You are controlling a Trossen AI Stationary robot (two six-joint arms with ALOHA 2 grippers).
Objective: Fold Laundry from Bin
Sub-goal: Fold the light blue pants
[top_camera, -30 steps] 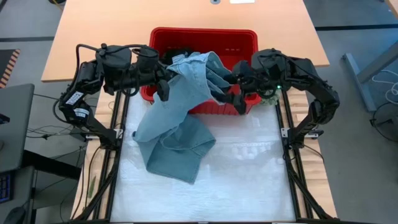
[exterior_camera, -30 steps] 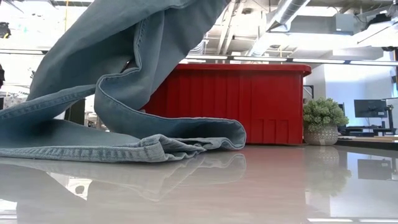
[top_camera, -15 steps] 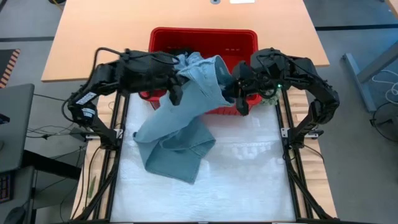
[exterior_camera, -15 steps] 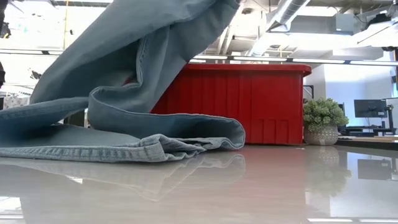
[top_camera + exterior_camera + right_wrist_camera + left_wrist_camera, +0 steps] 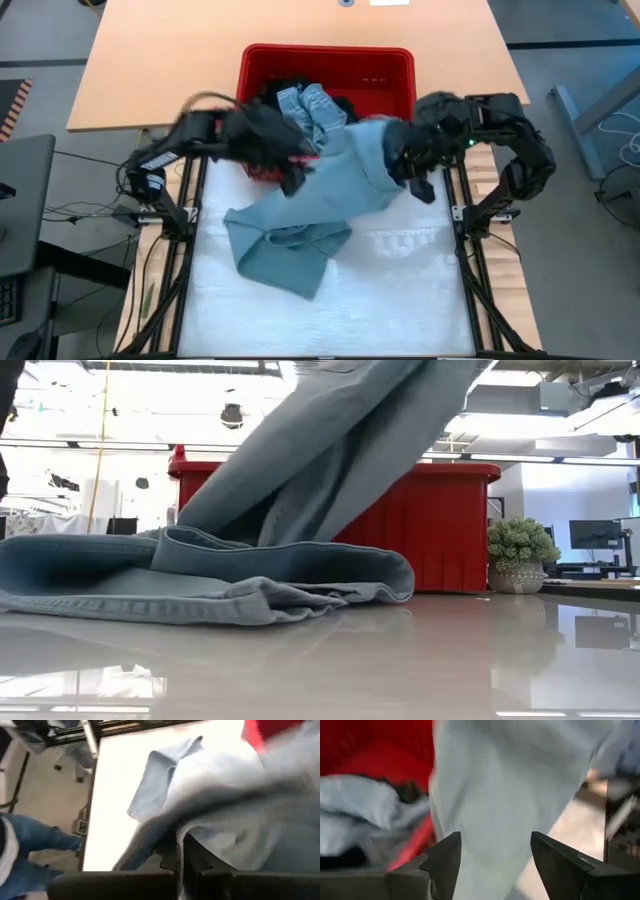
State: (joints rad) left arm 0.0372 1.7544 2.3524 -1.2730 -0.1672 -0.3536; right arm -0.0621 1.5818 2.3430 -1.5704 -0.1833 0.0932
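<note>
The right fingers (image 5: 176, 852) were closed on the light blue-grey garment (image 5: 330, 185), pinching a fold of it in the air at the right front corner of the bin (image 5: 405, 75). The right gripper (image 5: 412, 172) hung there high above the surface (image 5: 400, 290). The left fingers (image 5: 445, 857) stood apart with the cloth hanging between them, and it was not clear if they touched it. The left gripper (image 5: 290, 168) was at the front wall of the bin, near its left side. From the right gripper the garment stretched down and to the left, and its lower end lay folded in a heap on the white surface in front of the bin, left of the middle. In the bin lay more laundry (image 5: 310, 100), a pale blue piece on top of black ones. A small potted plant (image 5: 517, 555) stood to the right of the bin.
</note>
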